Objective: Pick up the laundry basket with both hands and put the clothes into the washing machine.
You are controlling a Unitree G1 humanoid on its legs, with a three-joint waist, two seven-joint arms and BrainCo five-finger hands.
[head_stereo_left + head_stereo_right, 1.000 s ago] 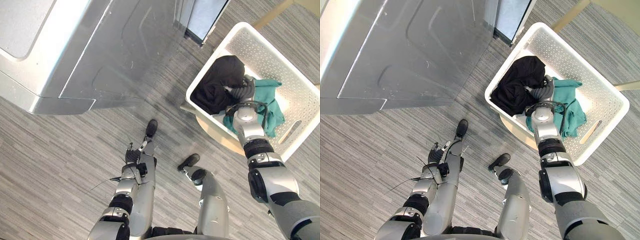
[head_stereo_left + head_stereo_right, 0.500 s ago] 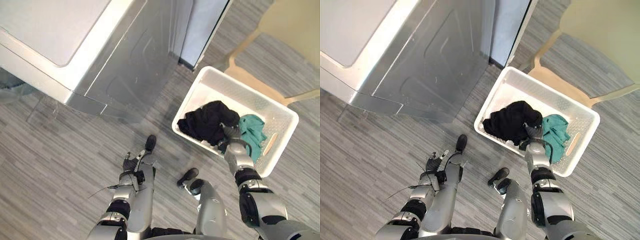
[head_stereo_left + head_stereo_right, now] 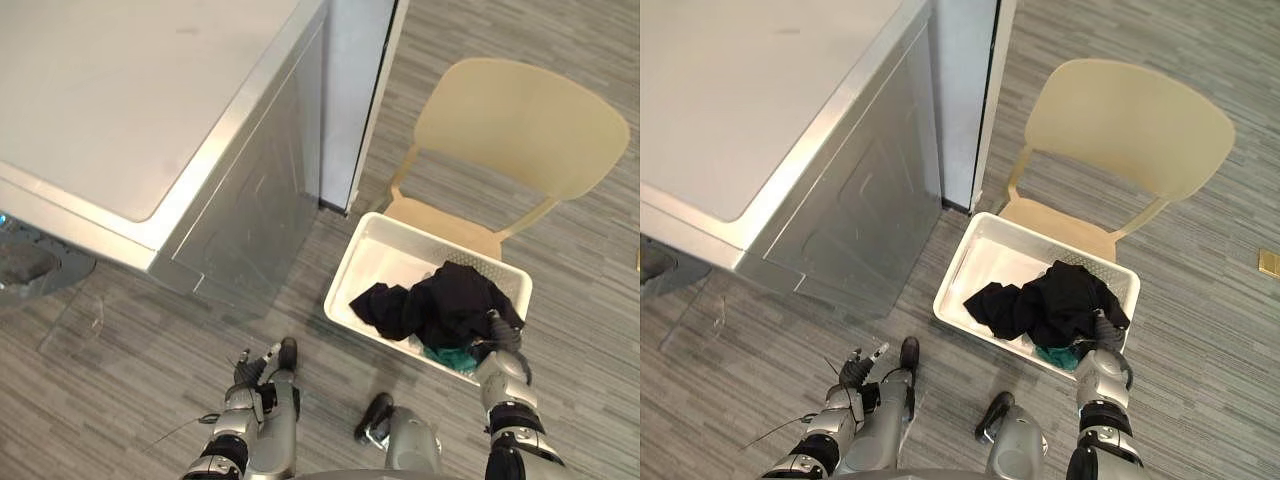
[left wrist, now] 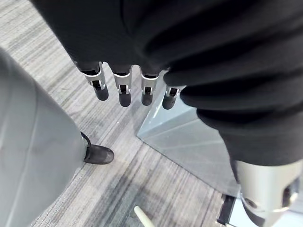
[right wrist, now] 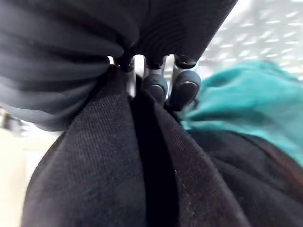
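Note:
A white perforated laundry basket (image 3: 342, 265) stands on the seat of a chair. A black garment (image 3: 440, 305) is heaped in it over a teal garment (image 3: 450, 358), of which only an edge peeks out. My right hand (image 3: 497, 338) sits at the basket's near right corner. Its fingers (image 5: 182, 92) are curled into the black garment (image 5: 94, 165), with the teal garment (image 5: 246, 104) beside them. My left hand (image 3: 255, 372) hangs low over the floor, apart from the basket, its fingers (image 4: 124, 90) straight and empty. The silver washing machine (image 3: 130, 100) stands at the left.
A beige chair (image 3: 520, 130) stands right under the basket. A white panel (image 3: 355, 90) rises between the machine and the chair. A round grey part with a clear door (image 3: 75, 310) juts out at the machine's lower left. Grey striped floor lies all around.
The camera has risen and tilted, so the machine's top and the chair now show. My right hand has curled shut on the black garment, which now covers most of the teal one.

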